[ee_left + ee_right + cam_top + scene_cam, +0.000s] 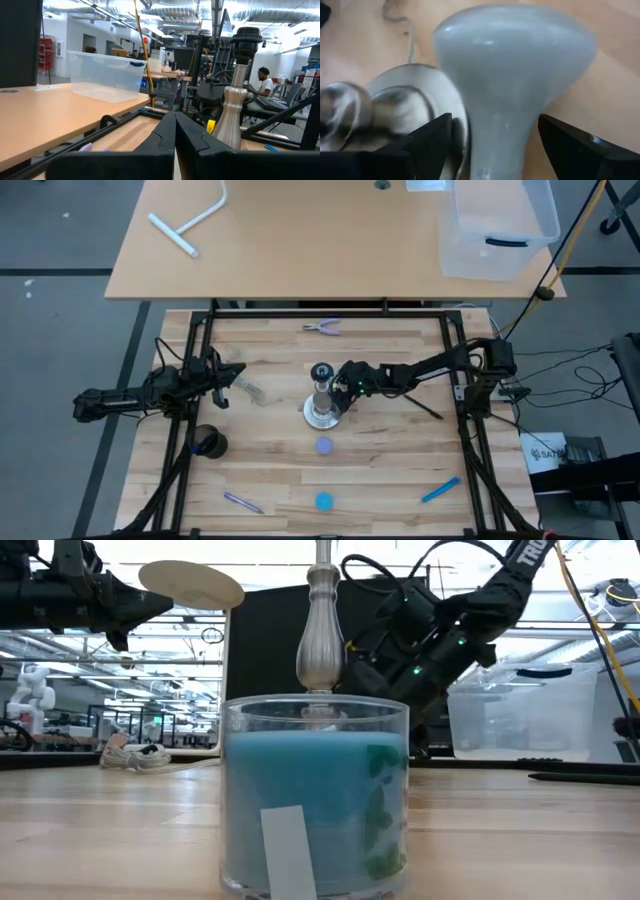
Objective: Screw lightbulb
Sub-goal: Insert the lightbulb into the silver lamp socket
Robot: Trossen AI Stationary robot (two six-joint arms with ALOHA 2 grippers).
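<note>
**Right pincer brackets the bulb beside the stand**

Right gripper (490,142) sits close beside the socket stand (321,395) at the table's middle, its fingers spread wide on either side of the lightbulb (512,80)'s neck. Whether they press on it cannot be told. The wrist view puts the white globe over the stand's round base, beside the post. The black socket top looks empty, so the screwing probably remains undone. Left gripper (175,145) waits at the table's left, pinched closed on nothing.

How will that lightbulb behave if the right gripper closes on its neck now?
The lightbulb looks smooth and tapered, so it may slip between the right gripper and its open fingers. Its broad globe beyond the narrow neck probably makes it head-heavy. It looks thin-walled, likely fragile; squeeze gently.
</note>
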